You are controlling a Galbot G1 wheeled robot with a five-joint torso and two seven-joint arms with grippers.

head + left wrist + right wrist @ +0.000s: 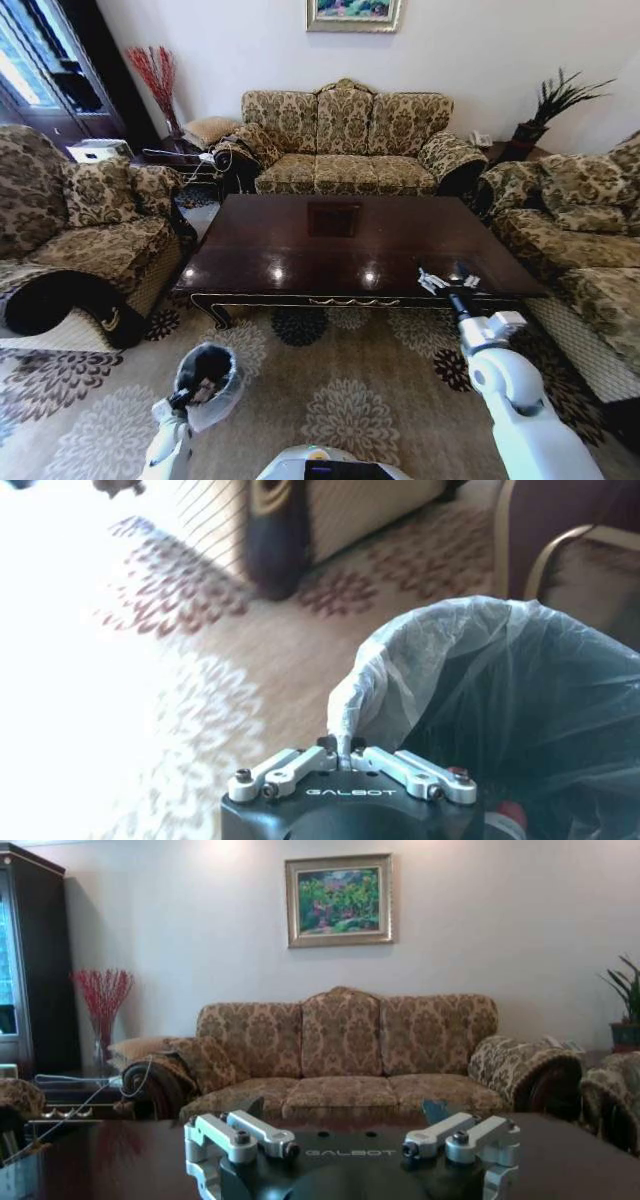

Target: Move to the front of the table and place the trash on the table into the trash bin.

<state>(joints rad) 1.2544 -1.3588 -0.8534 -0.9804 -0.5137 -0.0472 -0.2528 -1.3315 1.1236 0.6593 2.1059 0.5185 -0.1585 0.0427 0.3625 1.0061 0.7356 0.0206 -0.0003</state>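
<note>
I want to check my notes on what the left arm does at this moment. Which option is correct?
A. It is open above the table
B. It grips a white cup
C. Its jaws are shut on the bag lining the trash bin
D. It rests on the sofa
C: in the left wrist view the left gripper has its jaws pinched on the ruffled bag edge of the trash bin, over the carpet.

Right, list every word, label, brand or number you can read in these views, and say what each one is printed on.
"GALBOT": on the black body of the left end effector, which is shut on the bag of the trash bin.
"GALBOT": on the black body of the right end effector, open over the table.
Framed painting on the wall: no text readable.
No other text is legible.
</note>
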